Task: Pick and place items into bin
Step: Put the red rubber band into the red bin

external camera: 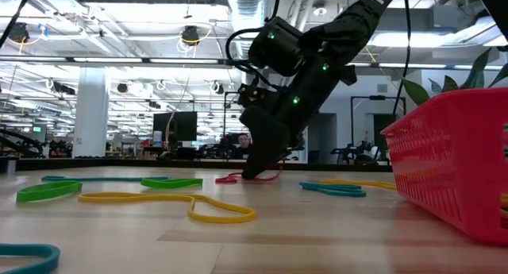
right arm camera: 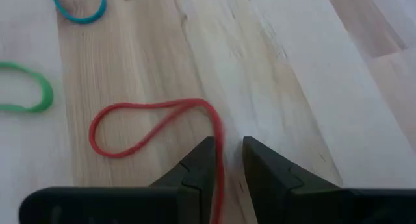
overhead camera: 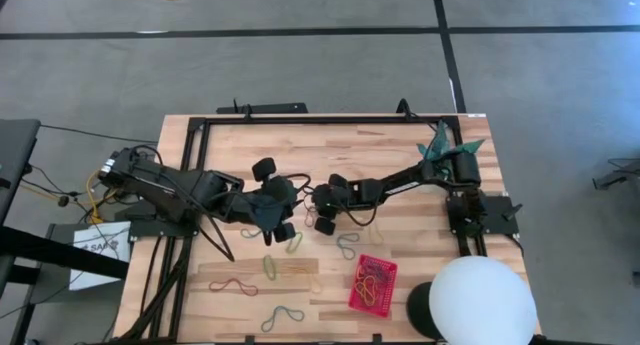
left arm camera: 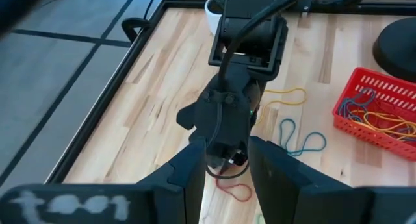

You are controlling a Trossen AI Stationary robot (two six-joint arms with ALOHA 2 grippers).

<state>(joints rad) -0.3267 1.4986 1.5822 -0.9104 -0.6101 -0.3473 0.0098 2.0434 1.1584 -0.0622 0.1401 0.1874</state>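
Right tool [right arm camera: 225, 160] sits tip-down on the surface [overhead camera: 330, 150] near mid-board, fingers parted by a narrow gap with a red band [right arm camera: 140, 130] running between them; strand lies in the gap, no firm pinch seen, most of the loop lies flat on the wood. Low view shows the same tool [external camera: 255, 172] touching down on that red band [external camera: 238, 178].

Left tool [left arm camera: 227, 169] hangs much higher than the right one, fingers apart, nothing held. From above the two tools [overhead camera: 285, 217] [overhead camera: 322, 210] crowd the centre.

Red bin [overhead camera: 372, 285] stands toward the near edge on the right half, well apart from both tools, already holding a tangle of bands. White dome [overhead camera: 475, 300] is just beside the bin at the near right corner, overhanging the edge.

Loose bands: green band [overhead camera: 272, 266] and teal band [overhead camera: 347, 247] between tools and bin, dark red band [overhead camera: 233, 284] and another teal band [overhead camera: 282, 315] near the front edge. Far half of the board is open wood. Plant [overhead camera: 442, 145] at the far right corner. Black frame rails run along the left and far edges.
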